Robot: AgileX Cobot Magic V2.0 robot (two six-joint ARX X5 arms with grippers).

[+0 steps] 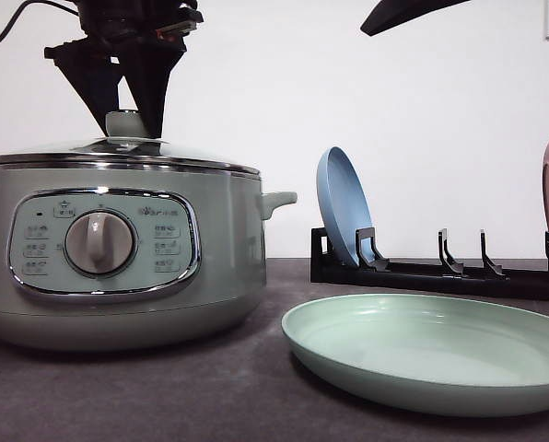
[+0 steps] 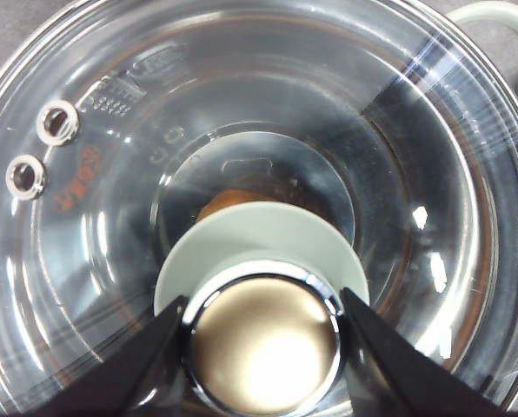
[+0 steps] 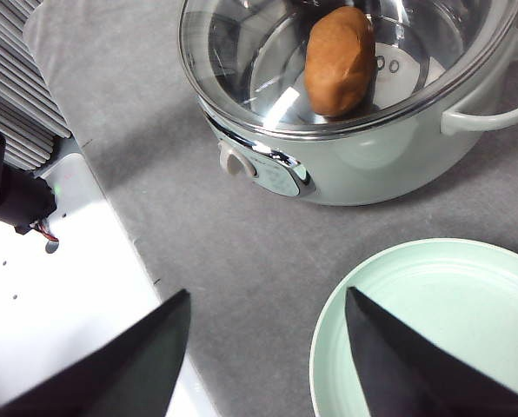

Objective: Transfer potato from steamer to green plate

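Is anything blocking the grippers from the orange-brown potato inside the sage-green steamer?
Yes. The glass lid sits closed on the steamer over the potato. The left gripper straddles the lid's knob, jaws closed on it.

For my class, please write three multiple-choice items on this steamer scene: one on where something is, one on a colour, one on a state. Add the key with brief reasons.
1. Where is the potato?
A. on the green plate
B. inside the steamer
C. on the rack

2. What colour is the plate standing in the rack?
A. blue
B. yellow
C. black

3. How is the left gripper?
A. clamped on the potato
B. closed on the lid knob
C. resting on the table

Key: B, it lies under the glass lid of the steamer; A, the blue plate leans there; B, its fingers grip the lid knob.
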